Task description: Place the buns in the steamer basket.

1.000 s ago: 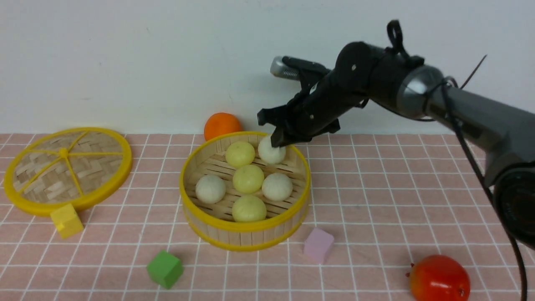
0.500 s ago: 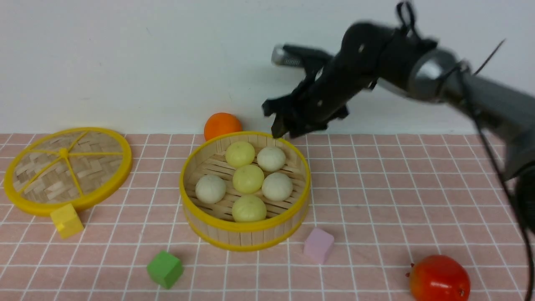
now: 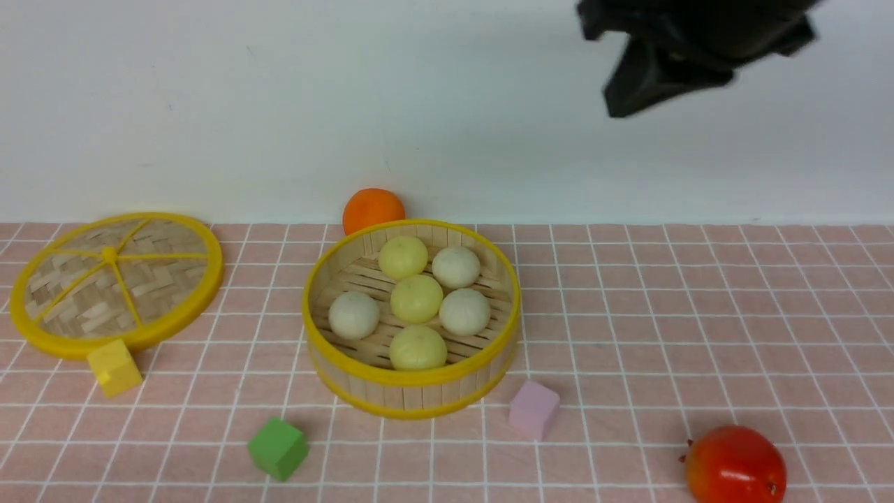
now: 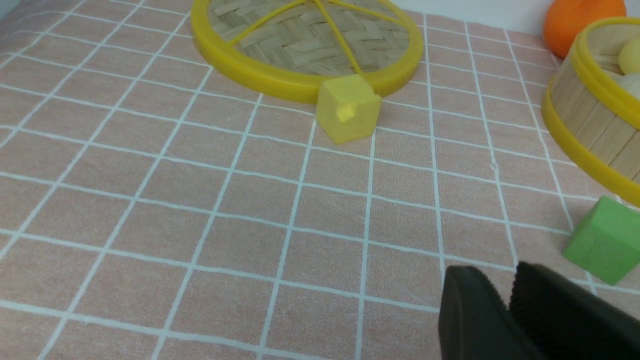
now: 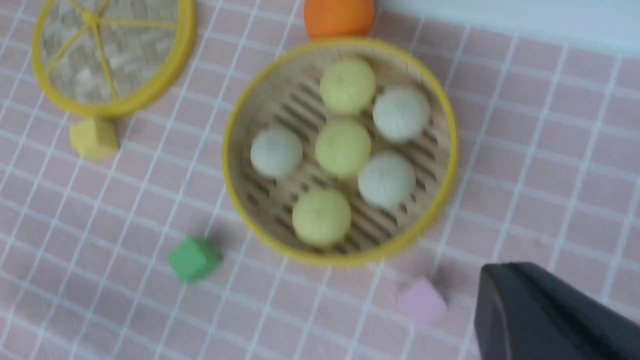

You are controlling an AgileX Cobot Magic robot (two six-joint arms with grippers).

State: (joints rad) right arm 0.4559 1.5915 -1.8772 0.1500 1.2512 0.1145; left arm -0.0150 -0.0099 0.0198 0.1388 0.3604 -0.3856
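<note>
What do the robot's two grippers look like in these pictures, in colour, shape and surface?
The right gripper is matte black and blocky with angular edges; the front view cuts it off at the top, so no cables show. The right wrist view shows only a smooth, rounded black part. The left gripper has two thick black fingers with rounded tips; one carries a finely ribbed inner pad. No markings are visible.

**A staged robot test bench, not a real kitchen**

The setting reads as a lab tabletop. A pink cloth with a white grid [image 3: 628,314] covers the surface, backed by a bare white wall [image 3: 279,105]. Toy props lie scattered on it: a small green cube [image 3: 278,448], a yellow cube [image 3: 114,367], a pale pink cube [image 3: 533,409] and a glossy red imitation fruit [image 3: 735,467].
</note>
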